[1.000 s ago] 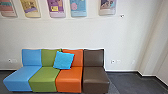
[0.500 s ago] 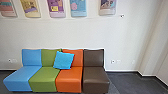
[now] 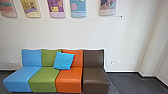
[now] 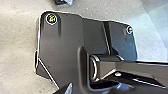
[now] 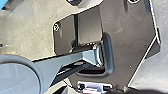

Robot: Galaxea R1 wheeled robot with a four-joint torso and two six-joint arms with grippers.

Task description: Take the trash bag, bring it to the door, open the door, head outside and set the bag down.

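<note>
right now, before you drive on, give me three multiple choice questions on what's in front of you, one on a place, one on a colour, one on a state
1. Where is the cushion?
a) on the floor
b) against the green backrest and the orange backrest
c) on the blue seat

2. What colour is the seat at the picture's right end of the row?
a) brown
b) orange
c) green

3. How does the cushion sit?
a) lying flat
b) folded in half
c) propped up, a little tilted

Key:
1 b: it overlaps both backrests in the head view.
2 a: the seat beside the orange one is brown.
3 c: its broad face shows, with its edges slanting.
</note>
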